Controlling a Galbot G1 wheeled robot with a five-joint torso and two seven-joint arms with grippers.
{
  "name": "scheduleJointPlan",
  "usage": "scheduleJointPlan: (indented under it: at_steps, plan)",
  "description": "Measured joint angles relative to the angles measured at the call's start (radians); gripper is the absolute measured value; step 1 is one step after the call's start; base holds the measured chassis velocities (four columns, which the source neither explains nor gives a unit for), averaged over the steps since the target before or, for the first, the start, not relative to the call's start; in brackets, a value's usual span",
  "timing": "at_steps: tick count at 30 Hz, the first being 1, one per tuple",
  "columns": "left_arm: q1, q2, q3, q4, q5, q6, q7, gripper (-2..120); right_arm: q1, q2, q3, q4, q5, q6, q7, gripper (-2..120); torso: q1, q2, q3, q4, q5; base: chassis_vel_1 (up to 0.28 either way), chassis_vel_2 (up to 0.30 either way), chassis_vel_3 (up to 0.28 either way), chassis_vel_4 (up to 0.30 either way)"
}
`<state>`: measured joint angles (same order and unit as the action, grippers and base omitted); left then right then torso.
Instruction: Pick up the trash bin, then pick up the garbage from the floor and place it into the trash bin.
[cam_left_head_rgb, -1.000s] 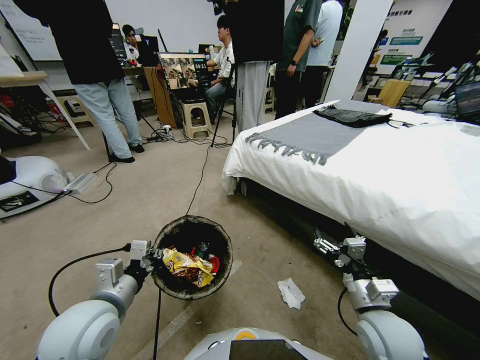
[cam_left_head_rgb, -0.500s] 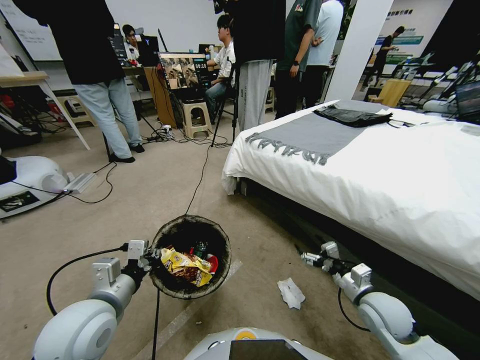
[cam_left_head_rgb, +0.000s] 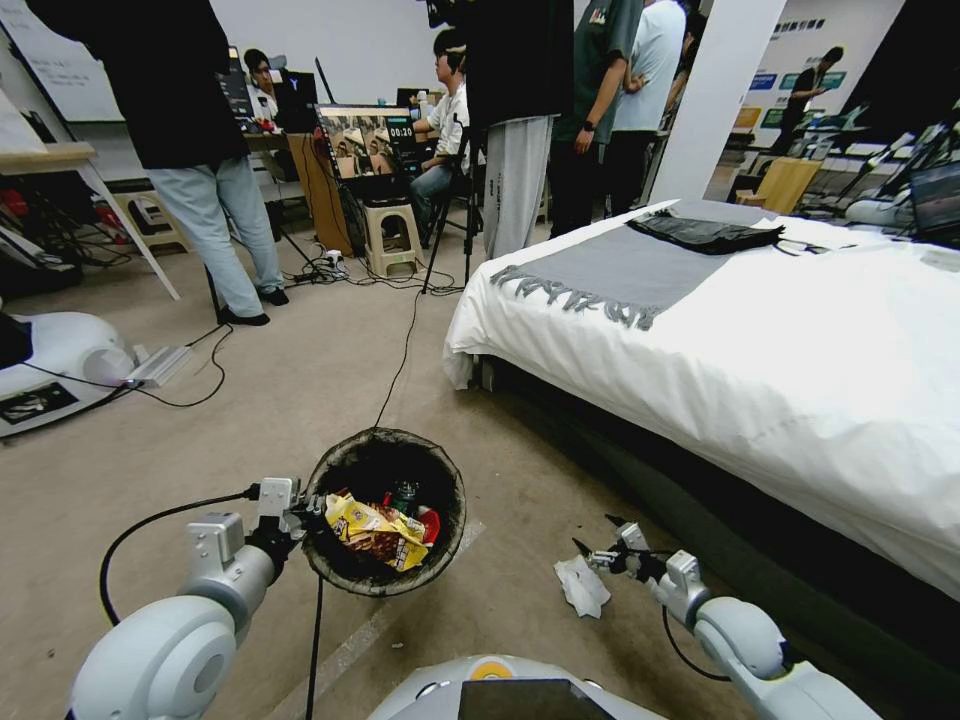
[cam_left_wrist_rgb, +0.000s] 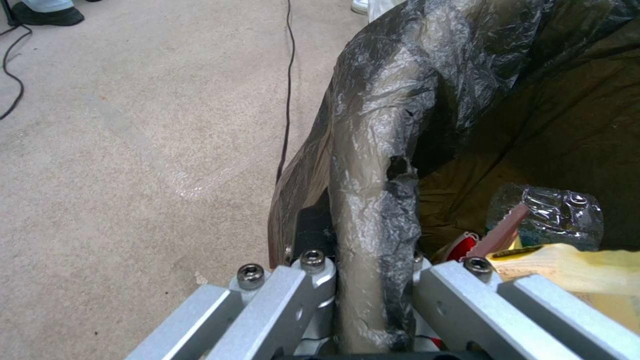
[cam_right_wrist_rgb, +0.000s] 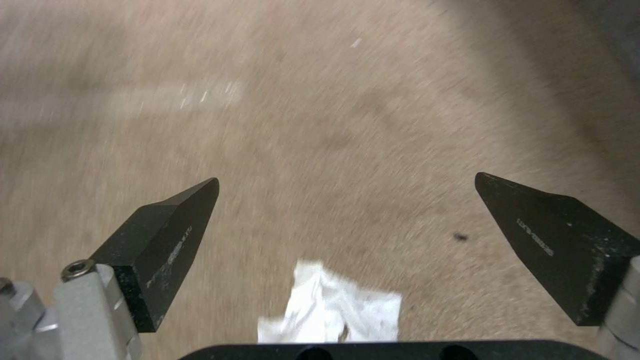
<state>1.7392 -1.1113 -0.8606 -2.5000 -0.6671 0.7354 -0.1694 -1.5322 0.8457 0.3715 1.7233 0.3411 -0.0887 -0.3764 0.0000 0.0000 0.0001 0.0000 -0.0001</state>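
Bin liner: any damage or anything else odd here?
Yes. The liner has a small tear on the rim fold just above where the left hand clamps the bin. One tissue lies on the floor below the open right hand.

The left gripper (cam_left_head_rgb: 300, 512) grips the rim of the trash bin (cam_left_head_rgb: 385, 512), with yellow wrappers (cam_left_head_rgb: 372, 530) inside. The right gripper (cam_left_head_rgb: 597, 540), fingers spread, hangs just beside a white tissue (cam_left_head_rgb: 581, 585) on the floor.

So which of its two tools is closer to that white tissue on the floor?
The right. The right tool hangs open just beside the white tissue, while the left tool is off across the floor, clamped on the trash bin rim.
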Motion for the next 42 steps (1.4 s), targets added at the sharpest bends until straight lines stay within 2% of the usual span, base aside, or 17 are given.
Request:
scheduleJointPlan:
  at_steps: [12,20,42]
  plan:
    - [0.004,0.002,0.0,0.0,-0.008,0.0,-0.002,2,0.125,0.004,-0.137,-0.172,-0.048,0.006,-0.058,100,0.0,0.0,0.0,0.0,0.0,0.0,0.0,0.0,0.0]
    - [0.005,0.006,-0.005,0.0,-0.018,0.0,-0.009,2,0.159,0.014,-0.186,-0.244,-0.04,0.004,-0.07,100,0.0,0.0,0.0,-0.0001,0.0001,0.0,0.0,0.0,0.0]
    - [0.002,0.009,-0.004,0.0,-0.028,0.0,-0.014,2,0.186,0.03,-0.21,-0.322,-0.008,0.001,-0.093,100,0.0,0.0,0.0,-0.0001,0.0002,0.0,0.0,0.0,0.0]
